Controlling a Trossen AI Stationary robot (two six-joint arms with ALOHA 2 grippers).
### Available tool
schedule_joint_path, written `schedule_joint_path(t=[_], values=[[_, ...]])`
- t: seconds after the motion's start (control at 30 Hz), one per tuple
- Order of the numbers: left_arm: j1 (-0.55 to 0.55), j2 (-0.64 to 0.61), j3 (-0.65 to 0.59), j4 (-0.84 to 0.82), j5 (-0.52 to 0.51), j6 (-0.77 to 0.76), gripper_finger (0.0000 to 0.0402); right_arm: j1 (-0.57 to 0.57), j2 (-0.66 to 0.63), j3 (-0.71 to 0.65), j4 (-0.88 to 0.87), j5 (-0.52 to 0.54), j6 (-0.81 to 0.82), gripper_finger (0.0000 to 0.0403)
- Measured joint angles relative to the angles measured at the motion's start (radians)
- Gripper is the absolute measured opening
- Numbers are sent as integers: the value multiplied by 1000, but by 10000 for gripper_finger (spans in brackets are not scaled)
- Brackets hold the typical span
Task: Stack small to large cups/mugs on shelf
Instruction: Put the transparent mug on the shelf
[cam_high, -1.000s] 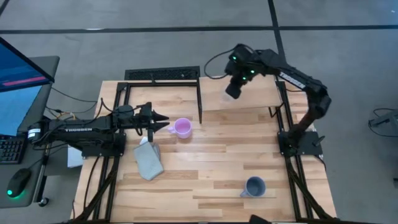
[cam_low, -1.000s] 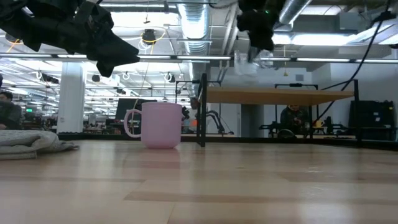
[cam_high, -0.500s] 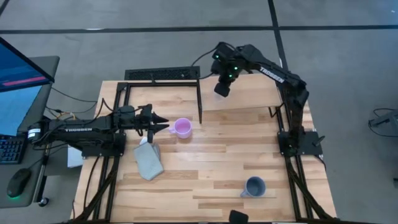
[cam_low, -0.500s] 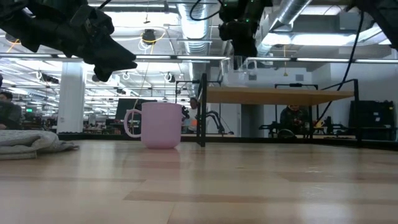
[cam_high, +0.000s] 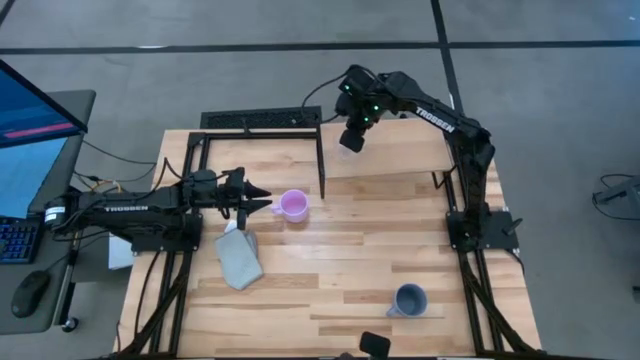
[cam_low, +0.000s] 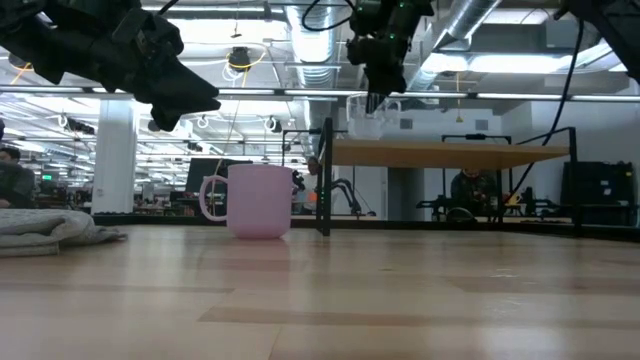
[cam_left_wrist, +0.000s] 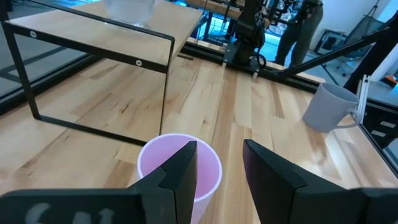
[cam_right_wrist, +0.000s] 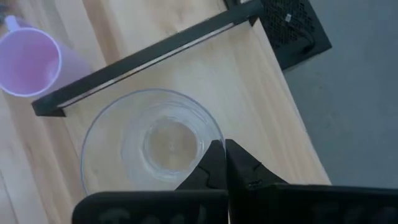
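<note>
Glass cup (cam_right_wrist: 152, 144) sits on shelf (cam_high: 400, 150) near its left edge, right tool (cam_right_wrist: 224, 163) pinched on its rim. Left tool (cam_left_wrist: 219, 163) hovers apart over pink mug (cam_high: 293, 206), mid-worktop. Blue-grey mug (cam_high: 408, 300) near front edge. Both mugs still unstacked.

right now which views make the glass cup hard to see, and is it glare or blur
Low view: the glass cup sits on the shelf against bright ceiling lights, so backlight washes it out. Left wrist view: it is a pale, soft shape at the frame edge. Right wrist view: clear, behind the right pincer.
</note>
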Motion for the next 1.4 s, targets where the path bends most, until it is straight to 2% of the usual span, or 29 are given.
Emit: schedule_joint_path(t=[0.6, 1.2, 1.4], values=[[0, 0, 0, 0, -2, -1, 121, -8, 0, -1, -13, -2, 9, 2], [0, 0, 0, 0, -1, -1, 121, -20, 0, -1, -15, 2, 89, 2], [0, 0, 0, -1, -1, -7, 121, -17, 47, 5, -32, 24, 97, 2]])
